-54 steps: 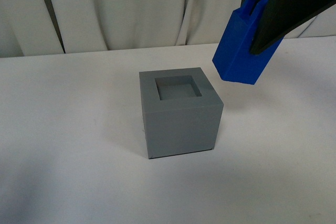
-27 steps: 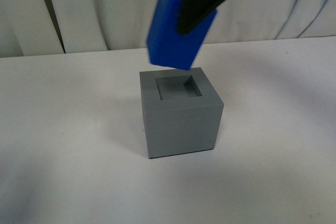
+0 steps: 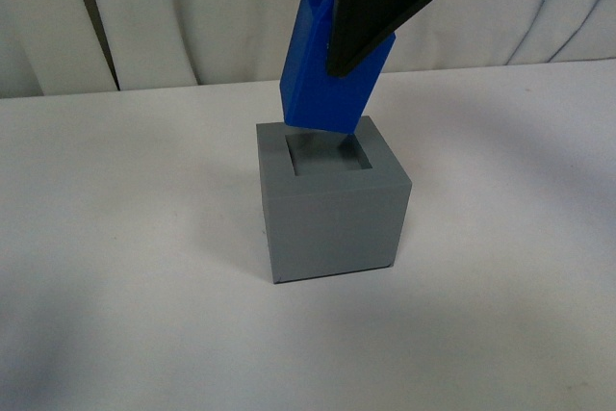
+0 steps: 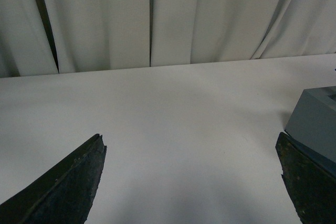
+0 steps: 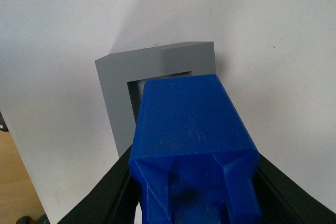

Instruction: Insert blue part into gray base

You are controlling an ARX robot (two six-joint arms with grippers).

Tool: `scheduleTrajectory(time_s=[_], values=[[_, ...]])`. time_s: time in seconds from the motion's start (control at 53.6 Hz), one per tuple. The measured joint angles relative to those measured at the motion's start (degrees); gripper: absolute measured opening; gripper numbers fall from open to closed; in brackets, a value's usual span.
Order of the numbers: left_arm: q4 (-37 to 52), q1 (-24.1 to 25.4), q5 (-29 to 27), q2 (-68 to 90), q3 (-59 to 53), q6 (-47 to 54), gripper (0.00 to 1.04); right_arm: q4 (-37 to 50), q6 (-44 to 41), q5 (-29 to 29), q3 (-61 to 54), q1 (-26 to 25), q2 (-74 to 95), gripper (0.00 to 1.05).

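The gray base (image 3: 332, 204), a matte cube with a square recess in its top, stands on the white table. My right gripper (image 3: 371, 21) is shut on the blue part (image 3: 318, 79) and holds it tilted, its lower end just above the far edge of the recess. In the right wrist view the blue part (image 5: 189, 135) fills the space between the jaws, with the gray base (image 5: 118, 85) beyond it. My left gripper (image 4: 191, 182) is open and empty, low over the table, with a corner of the gray base (image 4: 315, 121) beside one finger.
The white table (image 3: 115, 238) runs back to a pale curtain (image 3: 192, 16). In the right wrist view the table's edge and a wooden floor (image 5: 16, 182) show at one side.
My right gripper has carried the blue part leftward from beside the base to over its recess, then lowered it a little toward the opening.
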Motion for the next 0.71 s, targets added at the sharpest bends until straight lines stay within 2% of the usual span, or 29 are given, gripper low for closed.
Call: scheduleTrajectory(time_s=[0.709], values=[[0.0,0.0,0.02,0.0,0.0,0.0,0.99,-2.01,0.11,1.18,0.0,0.59,3.19,0.48]])
